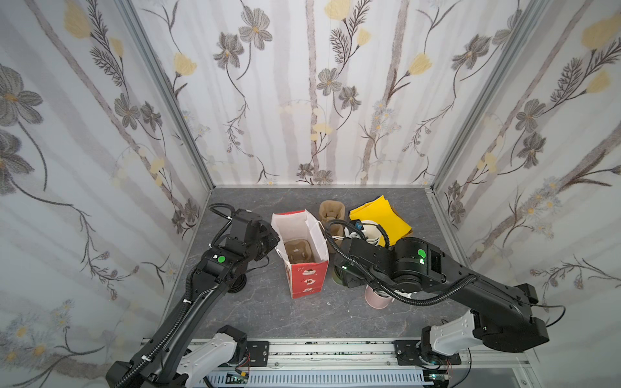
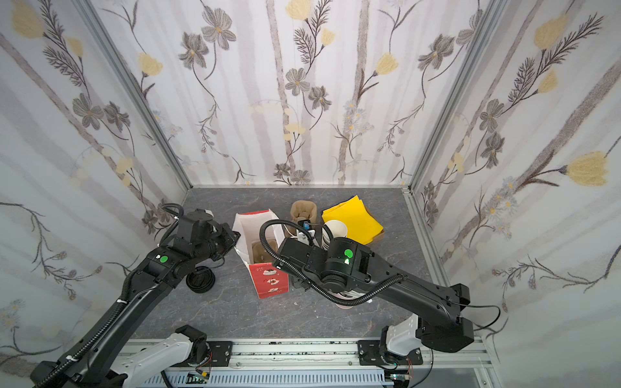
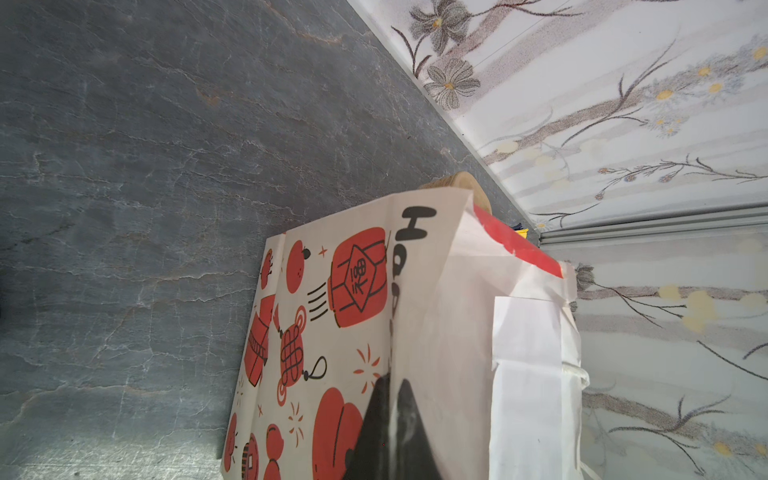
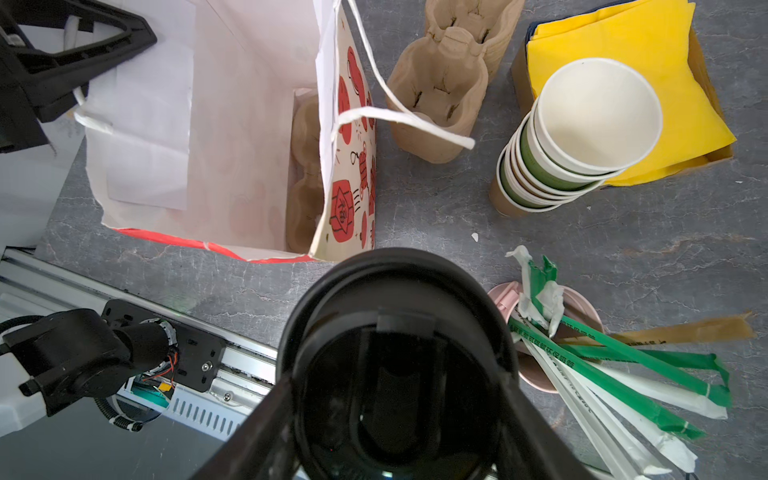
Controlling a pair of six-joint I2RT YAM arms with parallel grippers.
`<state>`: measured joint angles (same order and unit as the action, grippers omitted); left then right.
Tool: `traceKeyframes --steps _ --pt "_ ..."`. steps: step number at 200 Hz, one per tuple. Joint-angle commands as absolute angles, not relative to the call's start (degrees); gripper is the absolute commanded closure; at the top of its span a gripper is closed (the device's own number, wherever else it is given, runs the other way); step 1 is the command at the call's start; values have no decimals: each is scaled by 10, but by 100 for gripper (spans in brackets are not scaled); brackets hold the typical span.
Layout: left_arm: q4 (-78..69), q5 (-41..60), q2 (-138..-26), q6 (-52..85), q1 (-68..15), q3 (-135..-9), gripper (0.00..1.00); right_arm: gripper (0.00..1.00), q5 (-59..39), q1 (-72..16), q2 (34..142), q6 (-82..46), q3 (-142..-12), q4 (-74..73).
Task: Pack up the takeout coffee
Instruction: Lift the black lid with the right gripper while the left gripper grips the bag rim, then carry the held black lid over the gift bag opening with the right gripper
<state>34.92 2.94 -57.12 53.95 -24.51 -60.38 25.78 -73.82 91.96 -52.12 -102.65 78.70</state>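
Note:
The takeout coffee (image 4: 395, 353) shows its round black sip lid in the right wrist view. My right gripper (image 4: 395, 419) is shut on it, with one finger on each side of the cup below the lid. In a top view only a dark green sliver of the cup (image 1: 336, 278) shows under my right wrist, just right of the paper bag (image 1: 309, 278). The red-and-white bag stands open, and a pulp cup carrier (image 1: 297, 252) lies at its bottom. My left gripper (image 3: 390, 386) is shut on the bag's left wall (image 3: 436, 332) near the rim.
A stack of lidless cups (image 4: 582, 137) stands beside yellow napkins (image 1: 383, 215). A pink cup of wrapped straws (image 4: 540, 332) is close to the held cup. Spare pulp carriers (image 1: 331, 210) lie behind the bag. Black lids (image 2: 201, 280) sit under my left arm.

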Motion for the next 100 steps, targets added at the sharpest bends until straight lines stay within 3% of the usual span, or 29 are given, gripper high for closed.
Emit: traceKeyframes --steps 1,81,100 --pt "336 12 -569 534 -247 -600 100 39 274 -732 895 -516 -1019 777" --pt "333 30 -580 520 -249 -598 100 40 325 -694 872 -450 -1114 776" --pt "332 31 -580 519 -249 -597 89 40 322 -693 902 -421 -1173 776"
